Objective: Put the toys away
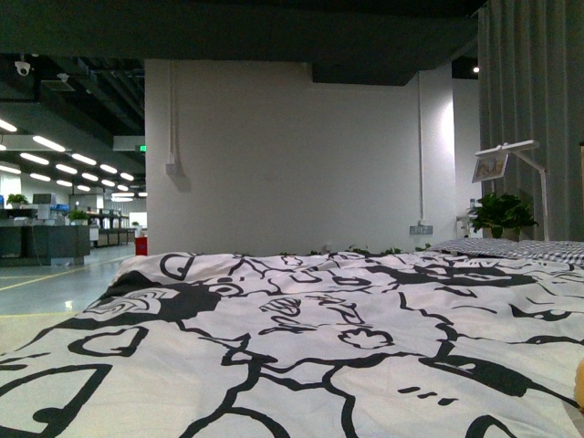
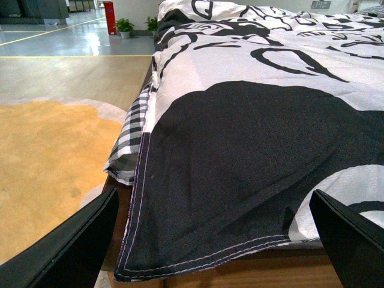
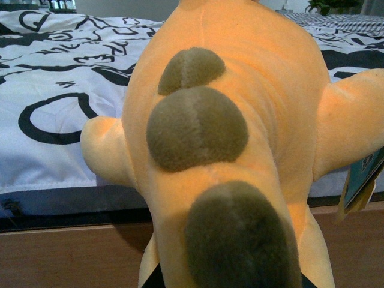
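A soft orange plush toy [image 3: 240, 138] with brown-olive spots down its back fills the right wrist view. It hangs in the air in front of the wooden bed frame [image 3: 72, 252], just at the bed's near edge. Only dark slivers of the right gripper [image 3: 229, 279] show beneath it; since nothing else supports the toy, the jaws seem closed on its body. The left gripper [image 2: 207, 246] is spread wide and empty, low beside the bed's corner.

The toy looks light, squashy and unbreakable. It will likely sag and swing from a pinch, so the thick body is a surer hold than a stubby limb.

A teal and yellow hang tag [image 3: 362, 180] dangles at its side, its print too blurred to read. The black-and-white cartoon duvet [image 1: 301, 319] shows no legible words.
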You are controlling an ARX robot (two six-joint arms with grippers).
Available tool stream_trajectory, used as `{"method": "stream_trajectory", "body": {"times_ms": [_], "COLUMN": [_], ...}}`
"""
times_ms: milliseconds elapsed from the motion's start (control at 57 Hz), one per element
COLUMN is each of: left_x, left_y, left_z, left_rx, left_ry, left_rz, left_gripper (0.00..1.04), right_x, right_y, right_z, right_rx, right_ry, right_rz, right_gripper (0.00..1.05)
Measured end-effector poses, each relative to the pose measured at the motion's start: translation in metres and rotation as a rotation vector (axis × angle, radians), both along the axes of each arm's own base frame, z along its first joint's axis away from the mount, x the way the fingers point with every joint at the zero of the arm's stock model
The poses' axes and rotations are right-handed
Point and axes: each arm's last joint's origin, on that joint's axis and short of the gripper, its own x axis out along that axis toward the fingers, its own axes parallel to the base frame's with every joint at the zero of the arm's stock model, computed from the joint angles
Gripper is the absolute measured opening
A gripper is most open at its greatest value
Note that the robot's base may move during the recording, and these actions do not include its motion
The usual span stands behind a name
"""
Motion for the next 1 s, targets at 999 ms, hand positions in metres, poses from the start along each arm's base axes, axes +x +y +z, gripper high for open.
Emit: {"method": "stream_trajectory", "body": {"times_ms": [999], "left_x": [0.0000], "left_y": [0.0002], "left_z": [0.0001], "left_rx": [0.001], "left_ry": [0.000], "left_rz": [0.005], "left_gripper": [0.98], "right_x": [0.0001], "right_y": [0.0005], "right_z": [-0.0010], "right_rx": [0.001], "right_ry": [0.011], "right_rz": [0.012], "right_gripper": [0.07]}}
